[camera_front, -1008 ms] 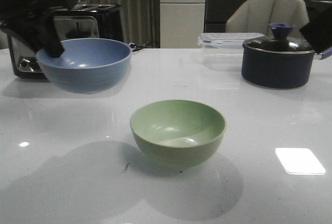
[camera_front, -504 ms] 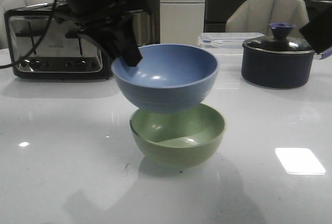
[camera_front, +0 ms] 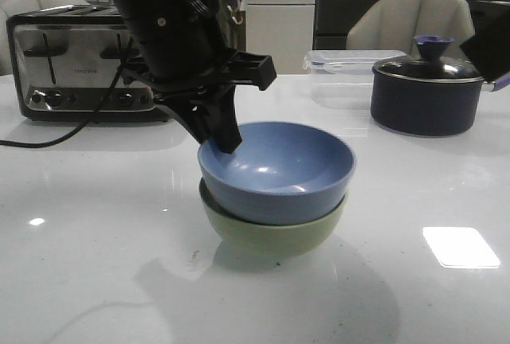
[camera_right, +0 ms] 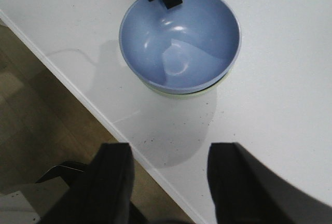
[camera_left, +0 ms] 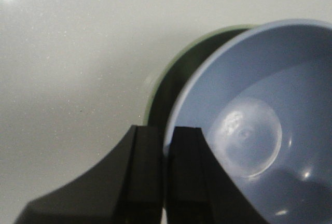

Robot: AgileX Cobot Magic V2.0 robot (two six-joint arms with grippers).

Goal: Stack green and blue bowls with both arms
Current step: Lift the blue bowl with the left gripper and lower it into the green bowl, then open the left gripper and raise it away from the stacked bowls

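White, glossy tabletop fills the foreground, with bright ceiling-light reflections on it. Two bowls sit at its middle, one nested in the other. One green bowl rests on the surface at the bottom; it is pale sage, matte and round, and only its outer wall and a sliver of rim show. One blue bowl sits inside it, dusty blue and smooth with soft highlights inside, tipped a little so its rim stands higher on the robot's left.

One left end effector is clenched on the blue bowl's rim, one finger inside the wall and one outside; the left wrist view shows the two dark fingers pressed on either side of the rim. One right end effector hangs high above the tabletop's edge, well apart from the bowls, its two fingers spread wide and released, holding nothing.

Farther back stand one toaster with its cord, one dark lidded pot, and one clear plastic container just beside the pot. Behind the tabletop stand two chairs.
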